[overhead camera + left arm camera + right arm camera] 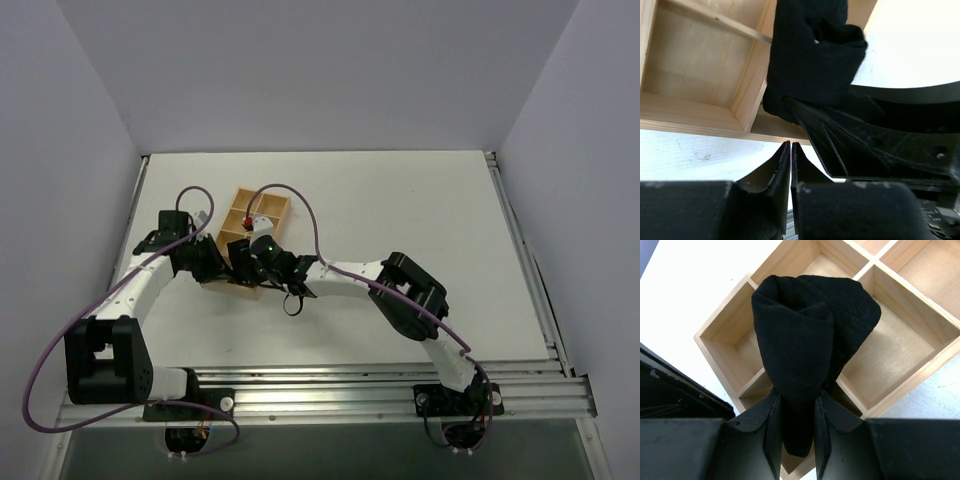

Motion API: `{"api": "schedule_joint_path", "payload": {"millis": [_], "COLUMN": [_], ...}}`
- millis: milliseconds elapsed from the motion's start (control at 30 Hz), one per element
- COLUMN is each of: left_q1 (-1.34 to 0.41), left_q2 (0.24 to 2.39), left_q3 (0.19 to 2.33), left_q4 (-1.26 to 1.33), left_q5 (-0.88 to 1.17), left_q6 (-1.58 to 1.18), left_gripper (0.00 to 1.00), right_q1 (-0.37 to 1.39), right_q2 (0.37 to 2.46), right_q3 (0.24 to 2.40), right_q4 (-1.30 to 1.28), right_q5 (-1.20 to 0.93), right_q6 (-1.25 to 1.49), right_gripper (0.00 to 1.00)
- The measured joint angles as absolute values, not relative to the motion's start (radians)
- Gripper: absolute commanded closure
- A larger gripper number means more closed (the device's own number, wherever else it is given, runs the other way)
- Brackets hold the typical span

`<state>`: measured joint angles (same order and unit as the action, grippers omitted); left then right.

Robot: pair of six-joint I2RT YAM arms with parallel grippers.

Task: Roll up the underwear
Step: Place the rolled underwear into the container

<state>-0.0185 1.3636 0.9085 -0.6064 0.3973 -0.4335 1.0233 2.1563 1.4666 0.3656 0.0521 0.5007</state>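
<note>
Rolling looks done: the right tool [796, 404] pinches the rolled underwear [800, 325] over the tray [920, 371], with the left tool [790, 149] pressed together, empty, beside it. Next: lower into the compartment below, then release.

R wrist: underwear [805, 340] lower end visible between right gripper's fingertips; tray [910, 375] cut off at top/right edges. L wrist: underwear top cut by frame edge, tray too. Top view: underwear too small, black on black, can't pick out; tray's near part hidden under arms.
</note>
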Motion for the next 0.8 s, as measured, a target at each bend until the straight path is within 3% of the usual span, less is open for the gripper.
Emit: {"api": "schedule_joint_path", "payload": {"millis": [433,633,800], "left_q1": [0.021,0.028,0.027], "left_q2": [1.364,1.379,1.389], "left_q3": [0.894,0.895,0.895], "left_q4": [-0.572,-0.526,-0.472], "left_q5": [0.361,0.408,0.461], "left_q6": [-0.441,-0.451,-0.47], "left_gripper": [0.87,0.87,0.87], "right_q1": [1.029,1.029,1.029], "right_q2": [2.149,2.149,2.149], "right_q3": [1.431,1.42,1.416], "right_q4": [0.413,0.426,0.433], "right_q5": [0.056,0.047,0.047], "right_q6": [0.491,0.493,0.492], "right_gripper": [1.0,0.86,0.83]}}
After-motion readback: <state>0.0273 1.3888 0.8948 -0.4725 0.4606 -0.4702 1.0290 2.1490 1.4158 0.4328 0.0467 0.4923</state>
